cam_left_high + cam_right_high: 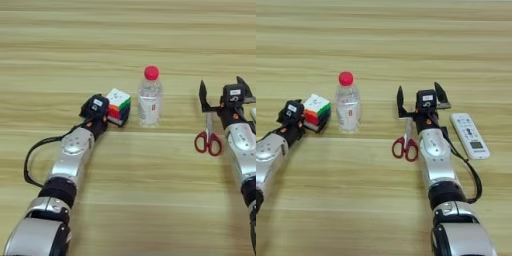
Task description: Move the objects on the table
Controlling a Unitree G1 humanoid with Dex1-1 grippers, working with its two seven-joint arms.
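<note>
At the right claw: the right gripper (418, 98) stands with its two black fingers spread wide apart, clamping nothing, directly above the blade end of the red-handled scissors (406, 142).
Right claw's target: the scissors lie flat on the light wooden table (381, 200), handles toward the robot, blades running up under the gripper's wrist, so the tips are hidden.
Left claw: the left gripper (102, 112) sits against the near-left side of the multicoloured puzzle cube (119, 106); its fingers are parted, but whether they are closed on the cube cannot be told.
Cube: resting on the table, tilted a little, just left of the bottle.
Bottle: a small clear plastic bottle with a red cap (150, 97) stands upright between the two arms, close to the cube and well apart from the scissors.
Further out: a white remote control (469, 135) lies just right of the right forearm.
Pen-like stick: not visible in either view.
Step in hand, as judged: taking the cube with the left claw.
Doing it well: move in squarely so the fingers straddle the cube, close only once both fingers reach past its near edge, and keep the claw from brushing the bottle.
</note>
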